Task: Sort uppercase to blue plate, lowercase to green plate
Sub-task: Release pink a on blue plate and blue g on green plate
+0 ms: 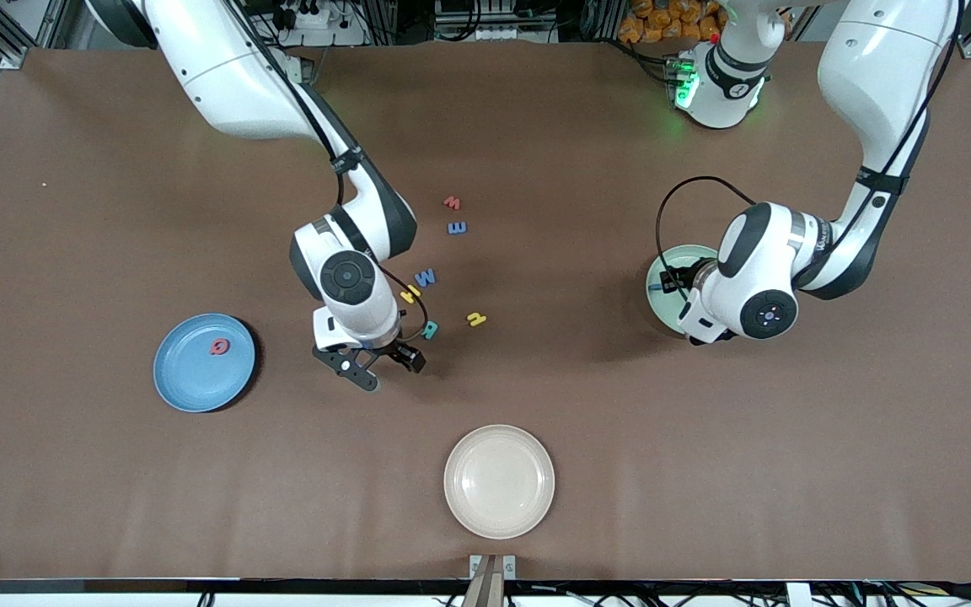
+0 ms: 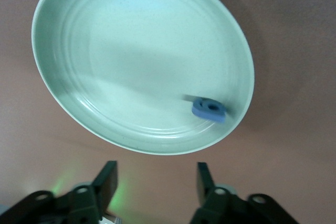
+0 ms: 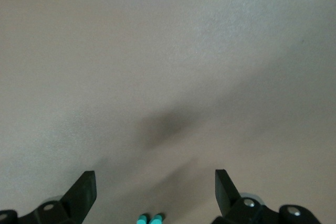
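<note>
My left gripper (image 2: pixel 156 182) hangs open and empty over the green plate (image 1: pixel 657 297) at the left arm's end of the table. A small dark blue lowercase letter (image 2: pixel 209 109) lies in the green plate (image 2: pixel 105 51) near its rim. My right gripper (image 1: pixel 372 364) is open just above the table, with the teal R (image 1: pixel 429 330) beside it; that R (image 3: pixel 151 219) shows between its fingers. The blue plate (image 1: pixel 190 375) holds the red Q (image 1: pixel 219 346). The blue W (image 1: pixel 426 277) and yellow H (image 1: pixel 409 293) lie beside the right arm's hand. The red lowercase letter (image 1: pixel 452 202), blue m (image 1: pixel 457 228) and small yellow letter (image 1: pixel 475 319) lie mid-table.
A cream plate (image 1: pixel 498 480) sits near the table's front edge, nearer the front camera than the letters. The right arm's wrist hangs beside the yellow H and blue W. Bare brown tabletop surrounds the plates.
</note>
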`<move>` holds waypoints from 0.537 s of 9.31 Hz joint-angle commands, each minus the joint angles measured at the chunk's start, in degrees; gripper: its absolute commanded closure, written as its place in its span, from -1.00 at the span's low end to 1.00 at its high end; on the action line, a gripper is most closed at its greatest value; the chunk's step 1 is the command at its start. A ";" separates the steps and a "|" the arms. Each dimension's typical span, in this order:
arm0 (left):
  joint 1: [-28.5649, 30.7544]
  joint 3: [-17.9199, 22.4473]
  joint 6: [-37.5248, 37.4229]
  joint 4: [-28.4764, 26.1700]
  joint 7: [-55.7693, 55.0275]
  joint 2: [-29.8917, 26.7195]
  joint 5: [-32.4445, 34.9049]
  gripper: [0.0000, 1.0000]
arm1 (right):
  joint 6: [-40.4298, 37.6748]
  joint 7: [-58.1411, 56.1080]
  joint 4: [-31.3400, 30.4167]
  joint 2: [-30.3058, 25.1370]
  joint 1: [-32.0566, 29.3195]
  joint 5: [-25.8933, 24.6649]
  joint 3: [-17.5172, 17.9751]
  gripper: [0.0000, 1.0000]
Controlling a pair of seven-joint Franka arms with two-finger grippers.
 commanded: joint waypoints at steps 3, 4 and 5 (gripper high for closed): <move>-5.05 -1.36 -1.17 11.06 -10.78 -0.38 -10.19 -0.98 | -1.07 5.02 4.74 4.43 3.24 4.66 -0.09 -1.00; -5.84 -1.54 -1.09 13.62 -14.55 1.37 -15.28 -0.96 | -1.07 5.02 5.80 5.57 3.42 4.75 -0.09 -1.00; -8.98 -1.45 -0.74 17.39 -22.59 5.74 -17.68 -0.96 | -0.81 4.41 6.16 6.37 3.86 4.75 -0.09 -1.00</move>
